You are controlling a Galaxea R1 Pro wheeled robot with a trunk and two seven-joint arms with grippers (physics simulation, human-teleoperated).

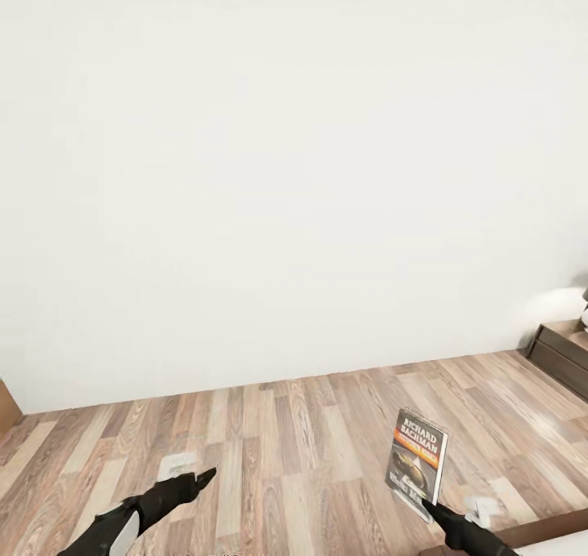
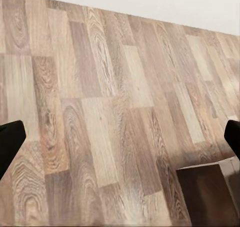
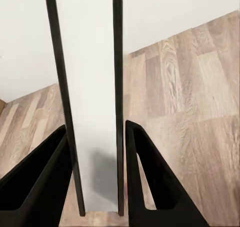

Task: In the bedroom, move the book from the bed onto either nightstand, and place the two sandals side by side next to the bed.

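Observation:
The book (image 1: 416,458), a thick hardcover with white "Richard Bachman" lettering and an orange band, hangs upright above the wood floor. My right gripper (image 1: 427,504) is shut on its lower edge. In the right wrist view the book (image 3: 92,87) stands edge-on between the two black fingers (image 3: 145,177) of the right gripper (image 3: 96,128). My left gripper (image 1: 202,478) hovers over the floor at the lower left; the left wrist view shows the left gripper (image 2: 120,137) open with nothing between its fingers. A corner of the bed (image 1: 545,537) lies at the bottom right. The sandals are out of view.
A dark-brown nightstand (image 1: 563,352) stands against the white wall (image 1: 286,172) at the far right. A dark-brown wooden corner (image 2: 210,192) sits close under my left gripper. A brown edge (image 1: 6,405) shows at the far left. Light-brown plank floor (image 1: 286,442) stretches between them.

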